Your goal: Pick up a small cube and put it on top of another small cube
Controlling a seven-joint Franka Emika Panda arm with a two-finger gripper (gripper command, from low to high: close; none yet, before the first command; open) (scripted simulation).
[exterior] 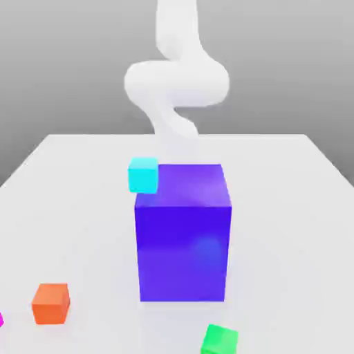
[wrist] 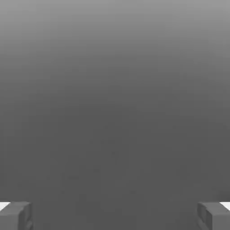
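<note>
While the white arm [exterior: 176,76] coils down behind the big blue block [exterior: 184,235], which hides its lower end in the exterior view, the hand view catches the gripper [wrist: 115,215] with its two fingertips [wrist: 15,214] spread far apart at the frame's corners, nothing but grey between them. A cyan cube [exterior: 144,174] sits by the block's upper corner on the exterior view's left, with an orange cube [exterior: 50,303] and a green cube [exterior: 220,340], cut off by the frame edge, on the white table [exterior: 83,207].

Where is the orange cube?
In the exterior view, the orange cube sits on the table near the front, left of the big blue block.
</note>
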